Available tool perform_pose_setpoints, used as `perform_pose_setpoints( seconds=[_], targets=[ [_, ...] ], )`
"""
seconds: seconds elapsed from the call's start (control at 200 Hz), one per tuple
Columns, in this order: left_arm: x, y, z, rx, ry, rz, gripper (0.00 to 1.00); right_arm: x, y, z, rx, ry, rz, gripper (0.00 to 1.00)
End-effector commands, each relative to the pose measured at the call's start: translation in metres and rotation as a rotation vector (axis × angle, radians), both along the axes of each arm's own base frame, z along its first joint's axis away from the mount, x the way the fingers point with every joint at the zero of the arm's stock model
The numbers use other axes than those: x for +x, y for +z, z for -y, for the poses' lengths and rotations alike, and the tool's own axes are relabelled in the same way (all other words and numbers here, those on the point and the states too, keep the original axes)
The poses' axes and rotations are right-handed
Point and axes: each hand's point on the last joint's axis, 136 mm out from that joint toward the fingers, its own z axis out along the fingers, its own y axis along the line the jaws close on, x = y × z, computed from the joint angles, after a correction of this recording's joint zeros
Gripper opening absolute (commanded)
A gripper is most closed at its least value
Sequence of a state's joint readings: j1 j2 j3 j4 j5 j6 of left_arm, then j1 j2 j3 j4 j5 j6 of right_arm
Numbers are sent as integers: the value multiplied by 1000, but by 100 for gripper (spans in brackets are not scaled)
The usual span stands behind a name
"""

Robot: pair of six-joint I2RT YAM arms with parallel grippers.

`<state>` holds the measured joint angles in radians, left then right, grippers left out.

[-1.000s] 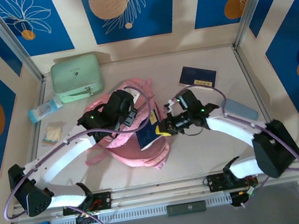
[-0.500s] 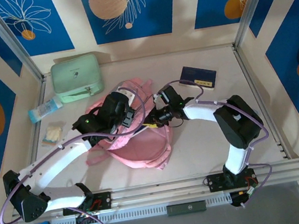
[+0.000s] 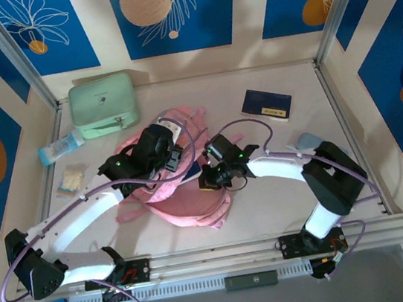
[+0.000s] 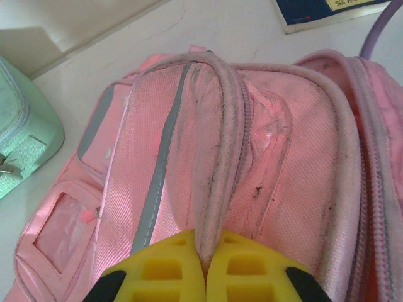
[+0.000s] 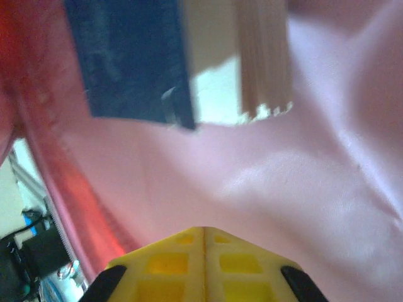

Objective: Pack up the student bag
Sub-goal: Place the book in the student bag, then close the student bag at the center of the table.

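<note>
Blue panels printed with white leaves and orange discs wall in the pale desk (image 3: 269, 201) you are working over. You have the student bag (image 3: 194, 206), pink and soft, lying at the middle of the desk, a little toward the left edge, with its straps trailing toward the near edge. Your left pincer (image 3: 174, 157) is clenched on it: in the left wrist view the yellow fingertips (image 4: 204, 264) pinch a raised, scuffed ridge of the pink fabric (image 4: 271, 151), beside a grey strip running along the panel. Your right pincer (image 3: 206, 183) sits at the bag's right side; in its wrist view the yellow tips (image 5: 203, 251) are pressed flat against each other, pale pink lining lies all around them, and a dark blue book (image 5: 132, 63) with its page edges showing lies just beyond. A mint green case (image 3: 103, 105) stands at the far left corner, a second blue book (image 3: 266, 104) lies toward the far right corner, and a pale blue bottle (image 3: 61, 148) and a small packet (image 3: 70, 180) rest along the left edge.
</note>
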<state>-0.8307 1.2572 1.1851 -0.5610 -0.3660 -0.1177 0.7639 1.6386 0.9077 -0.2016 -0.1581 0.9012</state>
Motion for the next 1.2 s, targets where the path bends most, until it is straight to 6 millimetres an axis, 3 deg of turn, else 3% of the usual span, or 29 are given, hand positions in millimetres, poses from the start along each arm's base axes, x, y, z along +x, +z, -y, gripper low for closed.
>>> perform_pose_setpoints(
  seconds=[0.0,0.125,0.24,0.395,0.51,0.665,0.855,1.005,1.115,1.19],
  targets=[
    [6,39,6,-137,10,91,0,38,7,-8,-3,-82,107,3],
    [4,37,5,-145,12,79,0,67,16,-4,-12,-147,212,2],
    [4,34,6,-153,10,79,0,74,19,-5,-21,-133,251,2],
    [4,30,5,-148,13,70,0,57,22,1,5,-87,258,3],
    [2,21,10,-162,5,36,0,38,35,17,11,-52,279,8],
    [-6,1,25,-213,-37,-54,8,16,61,63,-25,-78,309,18],
    [-24,-44,54,-310,-109,-237,13,11,83,145,-58,-287,269,32],
    [-45,-58,82,-402,-241,-357,29,36,94,206,-52,-472,234,47],
    [-54,-49,93,-503,-303,-362,42,63,89,237,-58,-556,179,51],
    [-48,-45,92,-547,-275,-333,47,86,83,256,-96,-606,158,53]
  ],
)
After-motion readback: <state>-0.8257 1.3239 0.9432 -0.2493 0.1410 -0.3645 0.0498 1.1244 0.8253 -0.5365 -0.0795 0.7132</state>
